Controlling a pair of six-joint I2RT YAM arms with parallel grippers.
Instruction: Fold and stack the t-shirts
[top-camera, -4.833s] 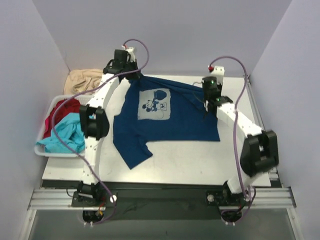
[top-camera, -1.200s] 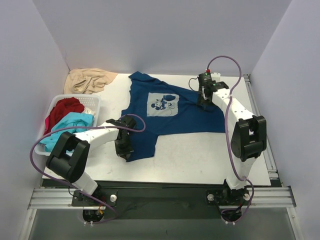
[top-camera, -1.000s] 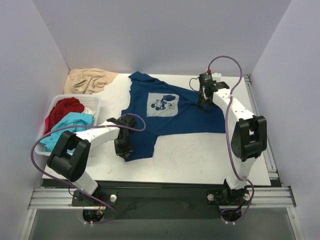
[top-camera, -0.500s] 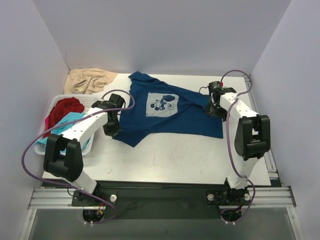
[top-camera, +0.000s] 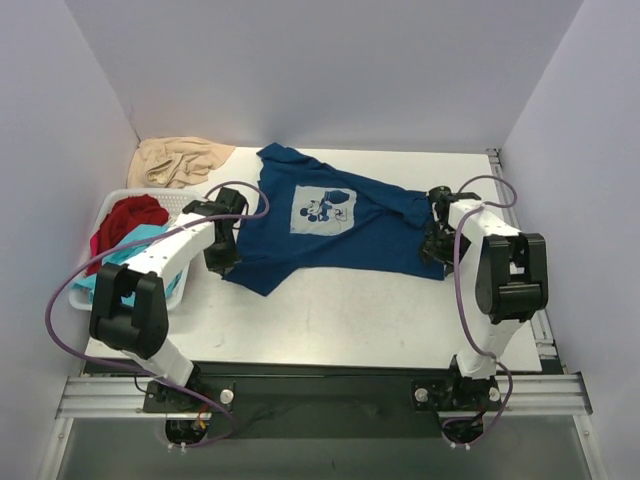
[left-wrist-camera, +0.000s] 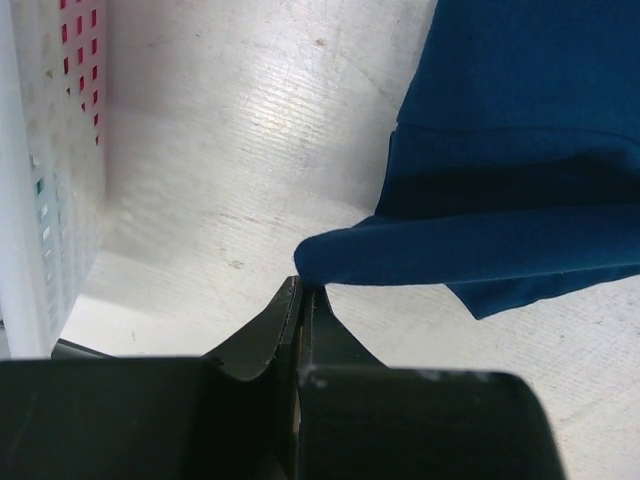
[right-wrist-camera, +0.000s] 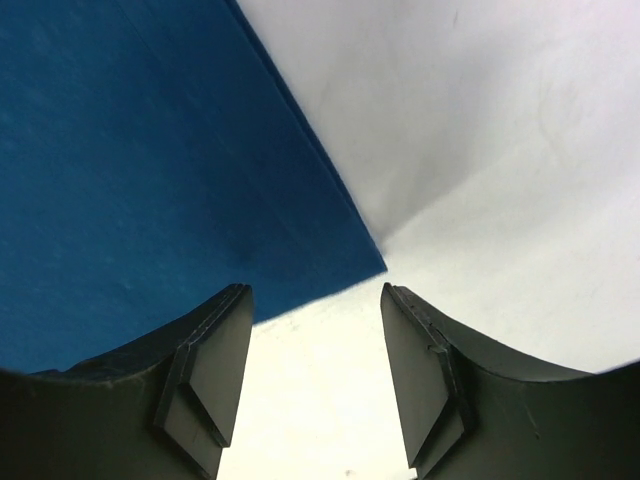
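The navy t-shirt (top-camera: 330, 225) with its pale cartoon print (top-camera: 322, 209) lies spread on the white table (top-camera: 350, 320). My left gripper (top-camera: 224, 266) is shut on a fold of the shirt's near left edge, which the left wrist view shows as navy cloth (left-wrist-camera: 480, 250) pinched at the tips of that gripper (left-wrist-camera: 305, 290). My right gripper (top-camera: 436, 250) stands open at the shirt's near right corner. In the right wrist view, the corner of the navy shirt (right-wrist-camera: 150, 150) lies just ahead of the open right gripper (right-wrist-camera: 315, 292), with bare table between the fingers. A red t-shirt (top-camera: 128, 214) and a turquoise t-shirt (top-camera: 104, 266) sit in the basket.
The white slotted basket (top-camera: 190, 203) stands at the table's left edge, close beside my left arm, and shows as a basket wall (left-wrist-camera: 50, 200) in the left wrist view. A beige cloth (top-camera: 180, 160) lies bunched at the far left corner. Grey walls enclose three sides.
My left gripper has carried the shirt's near left part up and toward the basket. My right gripper has come from the far right sleeve to the near right corner, its jaws opening.
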